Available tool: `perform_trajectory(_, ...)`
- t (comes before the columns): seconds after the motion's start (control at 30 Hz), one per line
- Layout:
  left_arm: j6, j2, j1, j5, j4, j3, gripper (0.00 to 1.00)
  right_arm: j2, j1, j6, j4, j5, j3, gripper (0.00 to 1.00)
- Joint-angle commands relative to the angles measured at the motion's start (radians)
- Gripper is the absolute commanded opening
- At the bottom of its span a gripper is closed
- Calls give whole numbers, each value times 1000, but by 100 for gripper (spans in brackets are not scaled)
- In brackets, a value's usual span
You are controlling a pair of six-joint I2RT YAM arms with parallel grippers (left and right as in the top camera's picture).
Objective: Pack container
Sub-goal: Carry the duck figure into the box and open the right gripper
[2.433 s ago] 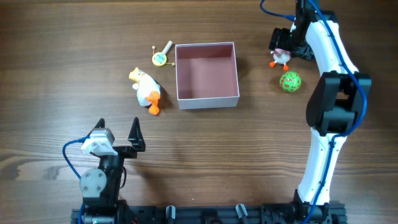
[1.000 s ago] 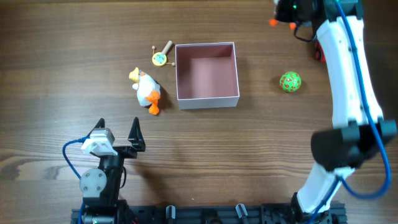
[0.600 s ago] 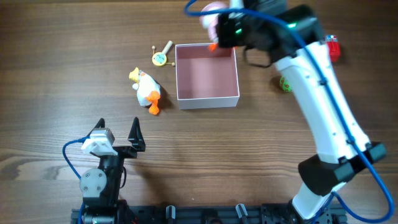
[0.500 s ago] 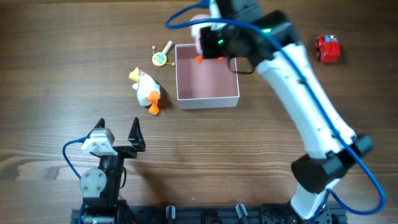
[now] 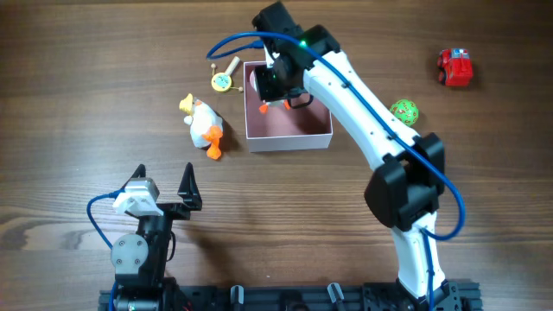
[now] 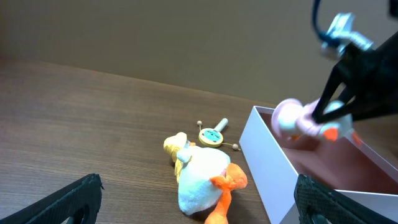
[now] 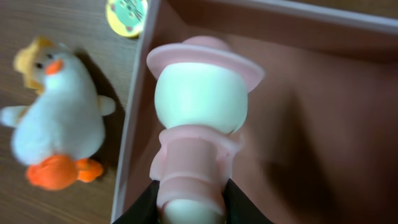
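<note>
The container [image 5: 290, 142], a square shallow box with white walls and a dusty pink floor [image 7: 323, 130], sits at mid-table. My right gripper [image 5: 275, 84] hangs over its left half, shut on a pink-and-white doll toy [image 7: 200, 99] with a pink hat and orange feet. The left wrist view shows that toy [image 6: 291, 118] just above the box's white wall [image 6: 273, 168]. My left gripper [image 5: 164, 185] rests open near the front left edge, with nothing between its fingers.
A white plush duck [image 5: 204, 126] with orange feet lies left of the box, and a small yellow rattle [image 5: 223, 80] lies behind it. A green ball [image 5: 403, 111] sits right of the box. A red toy car [image 5: 455, 67] is at the far right.
The right arm swung from the far right back of the table leftward, carrying the pink toy, and is now higher, over the box's left half. The left arm stayed still.
</note>
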Motion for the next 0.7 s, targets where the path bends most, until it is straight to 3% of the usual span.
perform_trajectory(0.0,-9,-8,8,16,-4,-5,100,33,0,15,18,12,1,32)
perform_trajectory(0.37,-9,-8,8,16,-4,-5,100,81,0,19,76,-2,1,39)
perform_trajectory(0.6,-9,-8,8,16,-4,-5,100,82,0,22,116,-2,1,50)
perform_trajectory(0.67,-9,-8,8,16,-4,-5,100,82,0,22,116,-2,1,59)
